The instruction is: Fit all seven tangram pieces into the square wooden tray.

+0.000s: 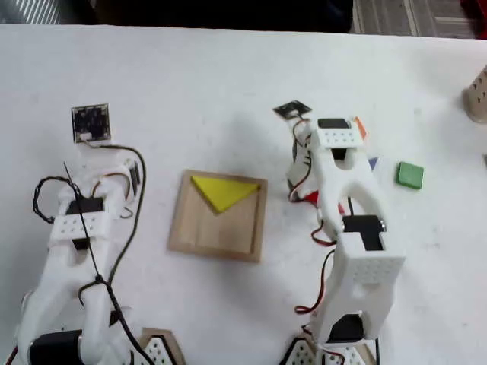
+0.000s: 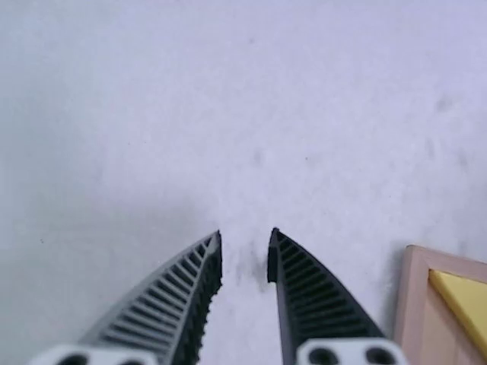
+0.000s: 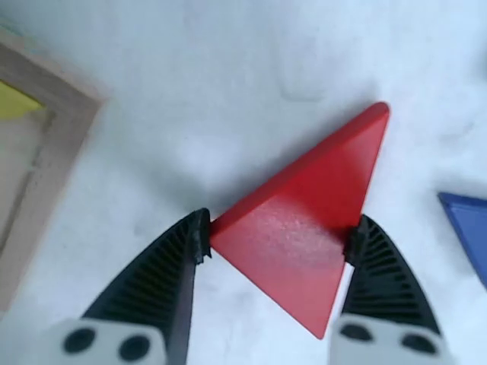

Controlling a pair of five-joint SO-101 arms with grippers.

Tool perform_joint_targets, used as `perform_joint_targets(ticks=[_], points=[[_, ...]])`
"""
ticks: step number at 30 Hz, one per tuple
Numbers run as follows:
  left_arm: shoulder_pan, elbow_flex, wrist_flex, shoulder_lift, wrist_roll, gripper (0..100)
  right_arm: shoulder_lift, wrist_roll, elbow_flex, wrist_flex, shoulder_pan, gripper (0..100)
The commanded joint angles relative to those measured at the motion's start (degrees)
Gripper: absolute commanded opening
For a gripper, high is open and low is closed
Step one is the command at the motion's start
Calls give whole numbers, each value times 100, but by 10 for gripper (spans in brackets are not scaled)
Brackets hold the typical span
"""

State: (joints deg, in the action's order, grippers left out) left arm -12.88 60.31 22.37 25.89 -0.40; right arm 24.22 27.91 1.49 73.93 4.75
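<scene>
The square wooden tray lies mid-table with a yellow triangle in its far half. My right gripper is shut on a red triangle that is held tilted a little above the white table just right of the tray; one finger meets a corner and the other an edge. A sliver of that red triangle peeks out from under the right arm. A blue piece, an orange piece and a green square lie around that arm. My left gripper hovers slightly open over bare table left of the tray.
A small dark board sits at the far left and another beyond the right arm. A perforated wooden object stands at the right edge. Loose cables trail between the left arm and the tray.
</scene>
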Motion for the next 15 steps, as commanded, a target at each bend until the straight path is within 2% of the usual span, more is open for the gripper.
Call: perform_joint_targets(ticks=[1, 11, 15], points=[[84, -167, -62, 180, -105, 124, -523, -44, -378, 453, 22, 156], [84, -167, -62, 180, -114, 124, -936, -62, -360, 804, 453, 156], [84, -167, -62, 180, -114, 124, -1174, -413, -360, 971, 804, 156]])
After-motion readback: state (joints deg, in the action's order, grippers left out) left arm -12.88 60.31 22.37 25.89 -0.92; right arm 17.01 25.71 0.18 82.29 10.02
